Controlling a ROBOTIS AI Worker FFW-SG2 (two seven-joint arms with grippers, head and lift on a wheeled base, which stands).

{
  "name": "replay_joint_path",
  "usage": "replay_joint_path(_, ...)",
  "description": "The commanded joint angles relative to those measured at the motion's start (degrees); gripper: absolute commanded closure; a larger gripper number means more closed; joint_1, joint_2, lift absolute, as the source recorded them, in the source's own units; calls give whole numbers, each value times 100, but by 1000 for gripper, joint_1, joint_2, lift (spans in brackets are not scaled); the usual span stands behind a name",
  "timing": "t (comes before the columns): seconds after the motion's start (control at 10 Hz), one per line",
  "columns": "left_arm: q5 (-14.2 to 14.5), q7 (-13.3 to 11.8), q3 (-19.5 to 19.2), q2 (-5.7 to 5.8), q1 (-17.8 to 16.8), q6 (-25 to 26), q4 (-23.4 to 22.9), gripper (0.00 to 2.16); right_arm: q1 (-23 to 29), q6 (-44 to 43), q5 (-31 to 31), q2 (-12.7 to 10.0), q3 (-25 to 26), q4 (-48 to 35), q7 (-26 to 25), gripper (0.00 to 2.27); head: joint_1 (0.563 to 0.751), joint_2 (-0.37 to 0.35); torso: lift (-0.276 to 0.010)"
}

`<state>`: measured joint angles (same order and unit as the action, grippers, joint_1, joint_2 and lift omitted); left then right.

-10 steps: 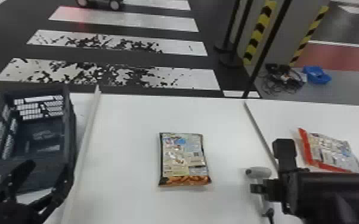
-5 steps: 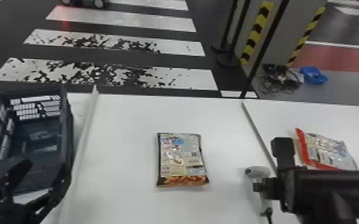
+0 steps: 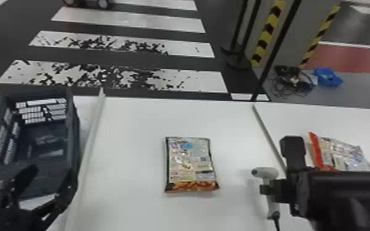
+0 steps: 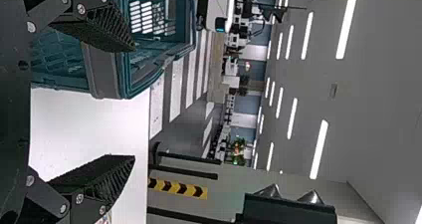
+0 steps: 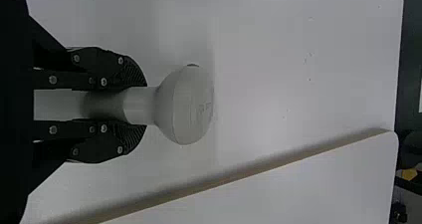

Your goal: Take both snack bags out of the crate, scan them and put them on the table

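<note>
The white table point(image 3: 132, 119) runs across in front of me, with a pale strip point(image 3: 92, 135) toward my left and a darker-edged strip point(image 3: 265, 126) toward my right. Between them one snack bag point(image 3: 190, 162) lies flat, its printed face up and an orange-brown band along the end nearer me. The other snack bag point(image 3: 342, 153), with a red edge, lies beyond the right-hand strip, partly hidden behind my right arm. The dark crate point(image 3: 74, 132) sits at the table's left, outside the left-hand strip.

My left gripper point(image 3: 52, 173) is at the near side of the crate, its fingers spread wide with nothing between them. My right gripper point(image 3: 266, 189) is closed around the handle of the grey scanner point(image 3: 264, 173); a finger presses on either side. I cannot tell whether the scanner touches the table.

Past the far edge, black-speckled white stripes point(image 3: 120, 75) cross a dark floor. Black posts point(image 3: 246, 33) stand near yellow-and-black tape point(image 3: 266, 33), with a heap of cables point(image 3: 295, 81) beside a blue bin point(image 3: 328, 76). From my left wrist I see long ceiling lights point(image 4: 307, 35) over the room.
</note>
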<state>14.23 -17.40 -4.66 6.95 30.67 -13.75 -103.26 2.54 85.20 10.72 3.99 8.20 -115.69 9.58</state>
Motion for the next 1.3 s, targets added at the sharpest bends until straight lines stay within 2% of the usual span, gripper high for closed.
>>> replay_joint_path(0.0, 1, 0, 0, 0, 0, 0, 7, 248, 9, 195, -132, -48, -99, -235, 9, 2260, 695, -143, -93)
replay_joint_path(0.2, 1, 0, 0, 0, 9, 0, 7, 248, 44, 488, -299, -83, -266, -481, 9, 2260, 695, -115, -93)
replay_joint_path(0.9, 1, 0, 0, 0, 9, 0, 25, 248, -87, 488, -518, -399, -793, -806, 9, 2260, 695, 3, -93)
replay_joint_path(1.2, 1, 0, -9, 0, 9, 0, 51, 248, -131, 488, -510, -404, -1031, -833, 9, 2260, 695, 37, -93)
